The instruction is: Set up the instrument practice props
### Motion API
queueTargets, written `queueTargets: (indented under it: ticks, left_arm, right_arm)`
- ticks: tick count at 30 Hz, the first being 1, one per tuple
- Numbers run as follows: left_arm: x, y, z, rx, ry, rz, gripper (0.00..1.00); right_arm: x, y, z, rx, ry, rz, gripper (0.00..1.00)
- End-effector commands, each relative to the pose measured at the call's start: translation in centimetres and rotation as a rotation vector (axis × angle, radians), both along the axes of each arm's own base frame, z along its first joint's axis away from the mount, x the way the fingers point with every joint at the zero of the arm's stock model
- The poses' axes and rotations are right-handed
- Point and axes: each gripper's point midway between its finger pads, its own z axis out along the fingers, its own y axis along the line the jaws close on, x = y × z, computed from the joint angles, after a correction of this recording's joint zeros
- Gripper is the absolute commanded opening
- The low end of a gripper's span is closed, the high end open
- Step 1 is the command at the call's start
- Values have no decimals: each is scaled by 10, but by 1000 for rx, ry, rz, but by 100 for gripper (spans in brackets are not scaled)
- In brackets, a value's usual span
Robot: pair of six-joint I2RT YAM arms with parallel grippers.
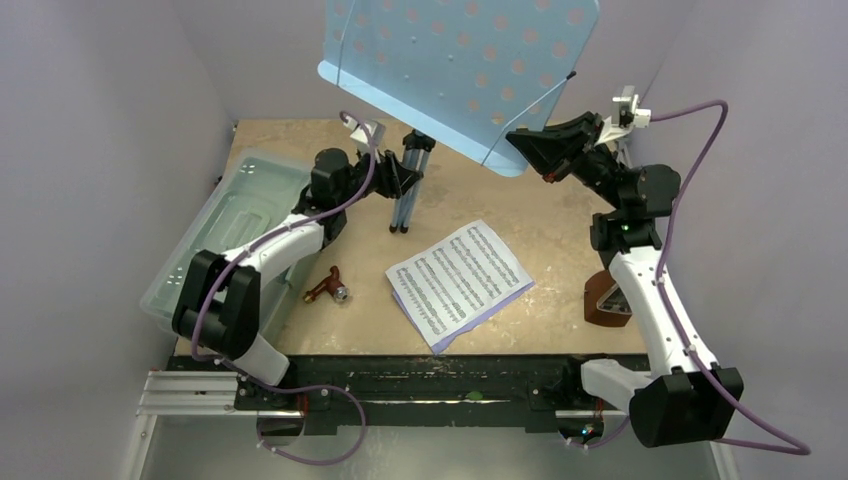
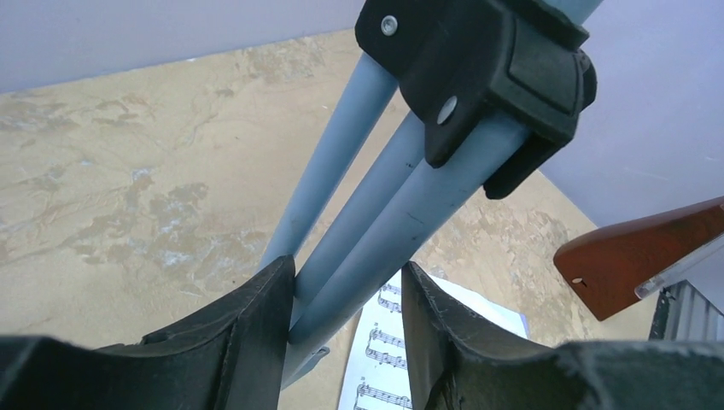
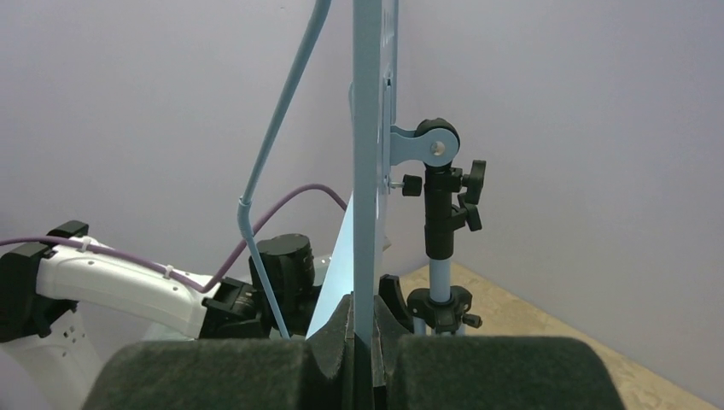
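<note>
Our right gripper (image 3: 363, 316) pinches the music stand desk (image 1: 460, 60), left gripper (image 2: 346, 282) brackets folded legs (image 2: 367, 213), clamp unclear; release, it probably topples.

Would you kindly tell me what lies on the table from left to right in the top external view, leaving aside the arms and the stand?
clear plastic box → small brown-and-metal piece → sheet-music pages → brown metronome
</note>
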Motion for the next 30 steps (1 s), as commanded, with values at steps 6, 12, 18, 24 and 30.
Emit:
queueTargets:
  ticks: [6,12,18,24,30]
  left_arm:
    - [-11,19,76,-124,-294,91,0]
    - [-1,14,67,-101,-185,88,32]
    - [-11,17,92,-165,-157,33,80]
    - [-16,21,98,-147,-214,38,71]
    - [-12,13,87,-135,-184,-15,70]
  right_arm:
    - [-46,7,58,15,-243,41,0]
    - [-59,8,66,30,-252,44,0]
    - [-52,8,65,-4,-244,20,0]
    - [-52,9,62,4,-231,26,0]
    - [-49,10,60,-3,-229,28,0]
